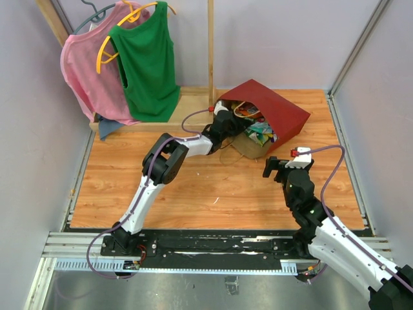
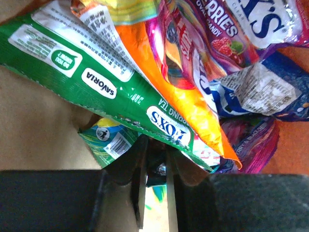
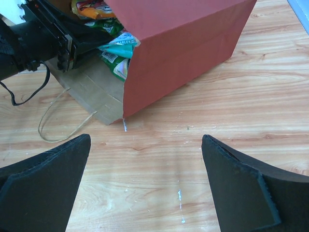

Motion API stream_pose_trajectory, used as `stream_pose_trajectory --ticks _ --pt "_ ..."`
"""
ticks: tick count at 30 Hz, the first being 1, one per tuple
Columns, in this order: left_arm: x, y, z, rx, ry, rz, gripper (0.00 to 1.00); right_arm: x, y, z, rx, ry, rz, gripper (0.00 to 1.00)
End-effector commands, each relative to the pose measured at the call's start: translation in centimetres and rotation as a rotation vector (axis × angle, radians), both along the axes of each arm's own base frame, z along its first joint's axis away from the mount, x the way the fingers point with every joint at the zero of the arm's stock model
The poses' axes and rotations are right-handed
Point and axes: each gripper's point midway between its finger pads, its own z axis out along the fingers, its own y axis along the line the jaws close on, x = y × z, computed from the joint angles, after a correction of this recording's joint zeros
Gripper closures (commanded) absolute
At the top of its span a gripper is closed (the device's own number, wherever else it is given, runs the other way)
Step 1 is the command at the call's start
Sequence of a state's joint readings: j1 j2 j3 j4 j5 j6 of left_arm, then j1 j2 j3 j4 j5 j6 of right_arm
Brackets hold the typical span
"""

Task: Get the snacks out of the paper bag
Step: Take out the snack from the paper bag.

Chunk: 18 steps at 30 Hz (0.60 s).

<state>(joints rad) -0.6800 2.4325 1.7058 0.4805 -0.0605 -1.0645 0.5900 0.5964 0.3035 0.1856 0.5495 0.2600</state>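
Observation:
The red paper bag lies on its side, its mouth facing left. Snacks fill the mouth. My left gripper reaches into the bag. In the left wrist view, a long green packet, an orange one, a purple berry one and a blue one crowd above my left gripper. Its jaws stand nearly together, with the edge of a teal-green packet pinched in the narrow gap. My right gripper hangs wide open over bare wood in front of the bag.
A pink top and a green top hang on a wooden rack at the back left. The bag's loop handle trails on the table. Grey walls close in the wooden tabletop on three sides.

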Motion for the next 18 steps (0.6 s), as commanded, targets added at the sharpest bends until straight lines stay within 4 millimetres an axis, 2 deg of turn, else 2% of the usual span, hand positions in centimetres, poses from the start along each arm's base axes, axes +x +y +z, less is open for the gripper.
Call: stream_pose_trajectory --ticks 1,3,6,18 --pt "-0.7 -0.3 0.6 -0.055 -0.013 -0.027 0.84 0.2 0.4 0.5 0.005 -0.02 0.012 0.0" --pt "-1.0 -0.4 0.9 -0.07 -0.014 -0.038 0.94 0.2 0.5 0.5 0.005 -0.019 0.014 0.0" --pt "-1.4 -0.3 1.9 -0.081 -0.027 -0.049 0.99 0.2 0.5 0.4 0.003 -0.017 0.014 0.0" --pt "-4.0 1.2 7.0 -0.114 -0.119 -0.107 1.0 0.3 0.3 0.2 -0.003 -0.006 -0.004 0.0"
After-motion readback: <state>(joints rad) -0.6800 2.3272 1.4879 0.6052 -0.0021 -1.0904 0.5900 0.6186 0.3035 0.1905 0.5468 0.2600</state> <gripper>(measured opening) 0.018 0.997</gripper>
